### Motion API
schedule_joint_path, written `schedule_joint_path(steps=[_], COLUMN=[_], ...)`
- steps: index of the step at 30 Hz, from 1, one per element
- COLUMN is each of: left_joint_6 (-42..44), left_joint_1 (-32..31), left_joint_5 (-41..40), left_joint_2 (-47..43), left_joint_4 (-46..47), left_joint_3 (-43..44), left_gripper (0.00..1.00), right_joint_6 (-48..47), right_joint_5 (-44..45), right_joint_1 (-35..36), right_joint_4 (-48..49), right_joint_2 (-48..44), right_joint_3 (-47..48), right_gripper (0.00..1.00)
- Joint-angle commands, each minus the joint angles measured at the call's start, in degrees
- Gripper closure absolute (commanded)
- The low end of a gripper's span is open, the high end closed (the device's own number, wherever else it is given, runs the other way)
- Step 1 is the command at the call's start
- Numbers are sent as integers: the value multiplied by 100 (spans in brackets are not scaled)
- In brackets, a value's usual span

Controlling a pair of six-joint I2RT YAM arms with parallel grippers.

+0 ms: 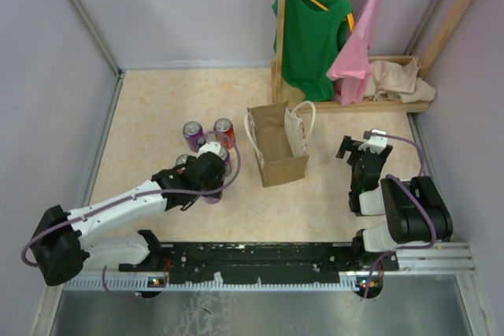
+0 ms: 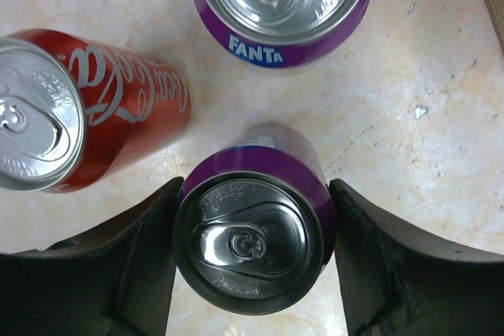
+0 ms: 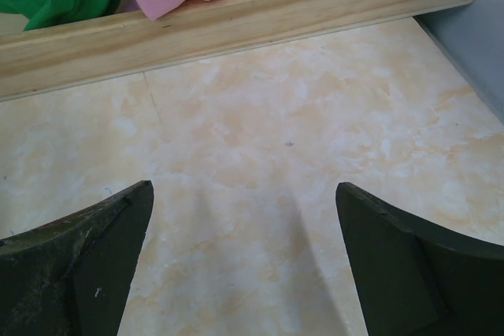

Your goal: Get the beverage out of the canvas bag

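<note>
The left gripper's fingers (image 2: 134, 265) press on either side of a purple Fanta can (image 2: 252, 245), one on each flank with no gap showing, so the left gripper (image 2: 253, 188) is clamped on it. The can stands upright, low over the marbled table (image 2: 417, 123); whether its base touches cannot be told. Just above it in the left wrist view sits a second purple Fanta can (image 2: 283, 5), and to the upper left a red Coca-Cola can (image 2: 118, 108), both apart from the held one. In the top view this cluster lies left of centre, and the canvas bag (image 1: 283, 169) stands upright at centre, mouth open, with no can visible inside. The beverage is thus out of the bag, and the step in hand looks like setting it down. The next move calls for settling it flat, spreading the fingers and lifting clear without knocking its neighbours. The right gripper (image 3: 244, 202) hangs with fingers wide apart over bare table, near the wooden rack base (image 3: 236, 25).
</note>
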Motion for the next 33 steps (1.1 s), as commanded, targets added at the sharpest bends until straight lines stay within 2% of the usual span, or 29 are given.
schedule_joint_path(steps=[1, 2, 5, 7, 13, 19, 22, 25, 27, 33], left_joint_6=[-153, -164, -178, -191, -211, 51, 345, 662, 886, 1494], left_joint_1=[2, 7, 8, 2, -1, 7, 25, 220, 551, 2541], left_joint_5=[-97, -100, -95, -72, 93, 412, 180, -154, -192, 730], left_joint_2=[210, 277, 441, 497, 268, -535, -843, -725, -515, 12], left_joint_4=[157, 117, -40, -110, -292, -101, 116, 36, 14, 428], left_joint_3=[131, 166, 284, 344, 594, 1070, 1319, 1839, 2252, 2707], left_gripper=[50, 43, 13, 1, 0, 0, 0, 0, 0, 0], right_joint_6=[-57, -55, -56, -55, -59, -52, -53, -52, -58, -52], right_joint_5=[59, 66, 63, 59, 67, 60, 67, 63, 63, 65], right_joint_1=[-4, -4, 0, -4, -4, -4, -4, -5, -4, -4], right_joint_4=[352, 351, 347, 348, 348, 355, 351, 350, 359, 354], right_joint_2=[3, 3, 3, 3, 3, 3, 3, 3, 3, 2], right_joint_3=[153, 153, 153, 153, 153, 153, 153, 153, 153, 153], right_gripper=[1, 1, 1, 1, 1, 1, 1, 1, 1, 1])
